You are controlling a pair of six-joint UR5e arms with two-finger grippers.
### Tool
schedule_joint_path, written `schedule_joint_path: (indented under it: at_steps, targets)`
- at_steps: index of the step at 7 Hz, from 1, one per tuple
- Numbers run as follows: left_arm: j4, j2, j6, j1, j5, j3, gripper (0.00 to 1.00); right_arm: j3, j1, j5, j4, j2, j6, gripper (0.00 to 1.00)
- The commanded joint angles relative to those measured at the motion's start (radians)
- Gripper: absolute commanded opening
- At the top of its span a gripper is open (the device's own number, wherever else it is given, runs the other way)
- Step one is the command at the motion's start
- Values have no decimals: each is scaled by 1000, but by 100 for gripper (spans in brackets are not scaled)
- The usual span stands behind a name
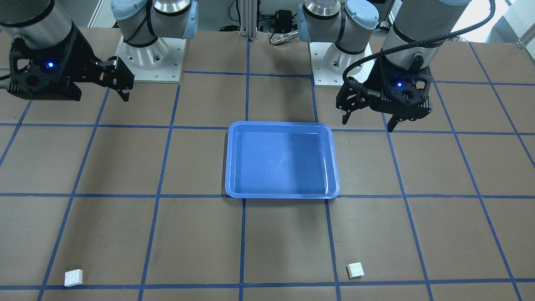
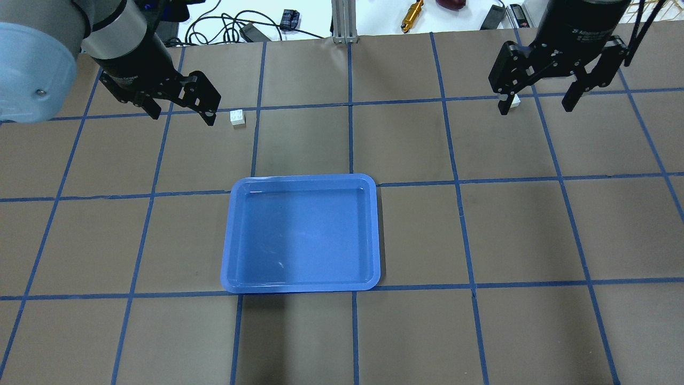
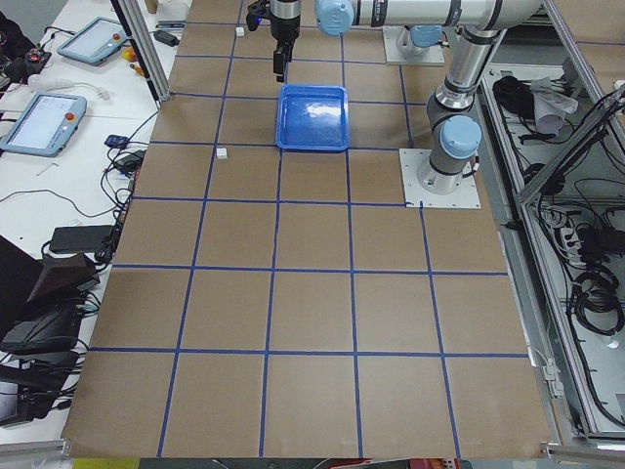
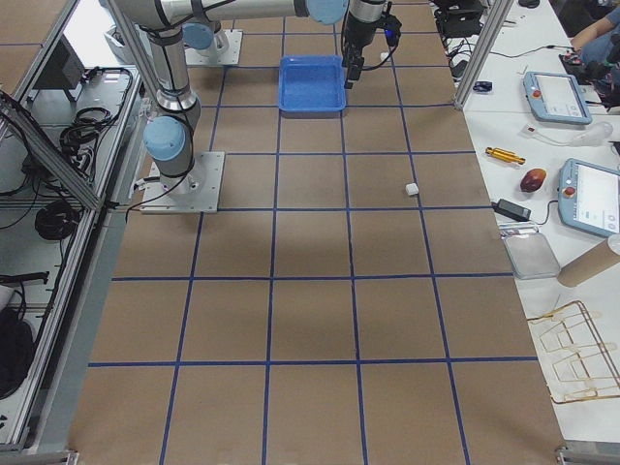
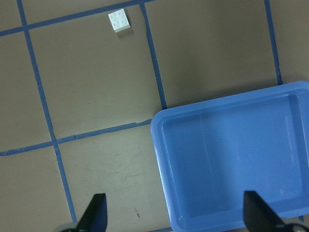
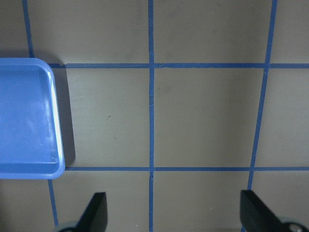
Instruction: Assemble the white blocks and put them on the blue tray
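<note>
Both tools are spread open, holding nothing. Left tool (image 1: pixel 368 124) is nearer one white block (image 1: pixel 355 270), right tool (image 2: pixel 535 108) nearer the other block (image 1: pixel 73 277). Both blocks sit out past the blue tray (image 1: pixel 282 124).

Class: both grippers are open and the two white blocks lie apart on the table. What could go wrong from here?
1. The left gripper and right gripper gape wide, while the left-side white block is tiny: an off-centre close could nudge it away.
2. The right-side white block is missing from the right wrist view and half hidden by that gripper overhead: aiming may suffer.
</note>
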Motion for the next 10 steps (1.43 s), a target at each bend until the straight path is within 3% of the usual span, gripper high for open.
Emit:
schedule_joint_path:
  at_steps: [1, 3, 5, 7, 10]
  targets:
    - [-5, -5, 1, 7, -13, -12, 100, 197, 7, -14, -125, -149, 10, 100]
    - [12, -14, 3, 9, -20, -3, 100, 308, 63, -60, -299, -181, 11, 100]
    - [19, -93, -34, 11, -10, 9, 100, 276, 76, -59, -266, -168, 11, 100]
    - [195, -315, -85, 15, -12, 95, 100, 256, 70, -33, -251, -164, 11, 100]
    - [225, -611, -121, 17, -6, 323, 100, 228, 38, 1, -185, -129, -2, 100]
